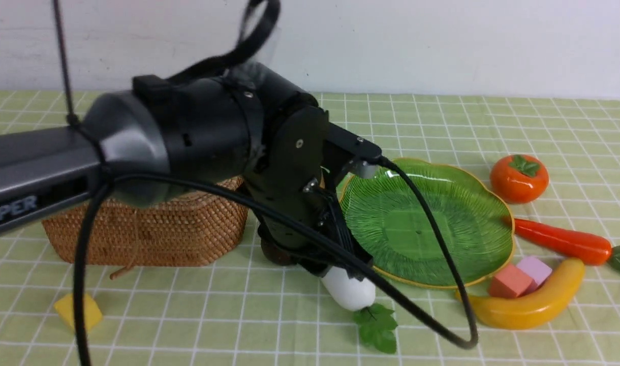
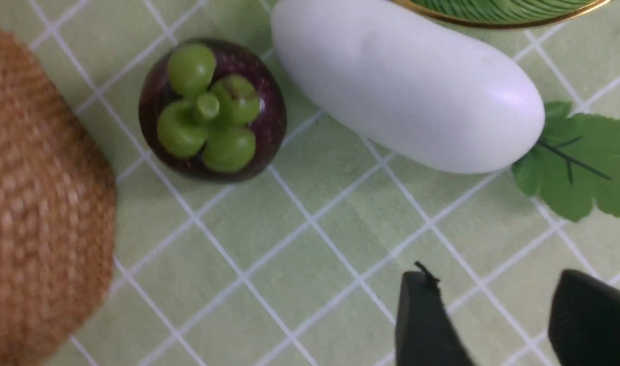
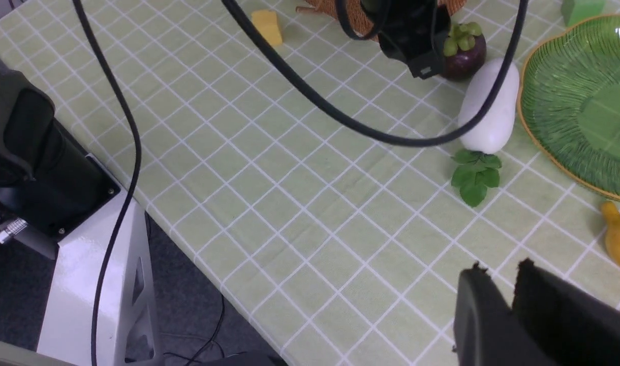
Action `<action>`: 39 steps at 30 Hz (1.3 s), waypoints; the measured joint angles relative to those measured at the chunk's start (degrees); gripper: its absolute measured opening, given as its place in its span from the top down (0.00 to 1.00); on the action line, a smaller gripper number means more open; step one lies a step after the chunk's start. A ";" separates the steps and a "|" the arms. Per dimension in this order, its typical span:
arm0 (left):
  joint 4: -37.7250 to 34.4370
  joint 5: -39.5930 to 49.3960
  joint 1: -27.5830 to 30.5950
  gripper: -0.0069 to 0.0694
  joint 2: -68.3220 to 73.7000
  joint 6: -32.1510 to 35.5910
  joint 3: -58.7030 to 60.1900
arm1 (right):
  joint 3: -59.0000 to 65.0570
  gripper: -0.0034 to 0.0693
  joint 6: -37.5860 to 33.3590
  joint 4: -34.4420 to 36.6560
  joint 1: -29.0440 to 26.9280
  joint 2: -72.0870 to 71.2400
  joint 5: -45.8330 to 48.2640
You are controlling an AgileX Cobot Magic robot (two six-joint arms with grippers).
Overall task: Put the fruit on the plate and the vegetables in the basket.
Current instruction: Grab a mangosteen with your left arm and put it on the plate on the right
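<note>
My left gripper [image 2: 493,277] hangs open over bare cloth, with nothing between its fingers. Just beyond it lie the white radish [image 2: 406,86] with its green leaves and the purple mangosteen [image 2: 212,109], side by side between the wicker basket [image 1: 152,229] and the green plate [image 1: 472,218]. In the front view my left arm [image 1: 213,137] covers most of both and the basket's top. The plate holds nothing. To its right lie the persimmon [image 1: 518,178], the carrot [image 1: 561,239] and the banana [image 1: 533,302]. My right gripper [image 3: 500,267] is partly open and empty, near the table's front.
A yellow foam cube [image 1: 79,310] lies in front of the basket. A red cube [image 1: 510,281] and a pink cube [image 1: 536,268] sit in the banana's curve. A green cube [image 3: 582,9] lies behind the plate. The left arm's cable [image 1: 442,325] loops down to the cloth.
</note>
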 joint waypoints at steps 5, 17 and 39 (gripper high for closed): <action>7.66 -0.73 0.50 0.19 4.42 10.29 -4.02 | 0.00 0.79 0.00 -0.04 0.00 0.00 0.00; 15.93 -8.10 5.25 0.18 10.64 23.33 -4.74 | 0.00 0.79 4.64 -7.53 0.00 0.00 0.00; -2.92 -14.05 11.14 0.20 15.72 51.78 -5.01 | 0.00 0.79 6.02 -8.61 0.00 0.00 0.00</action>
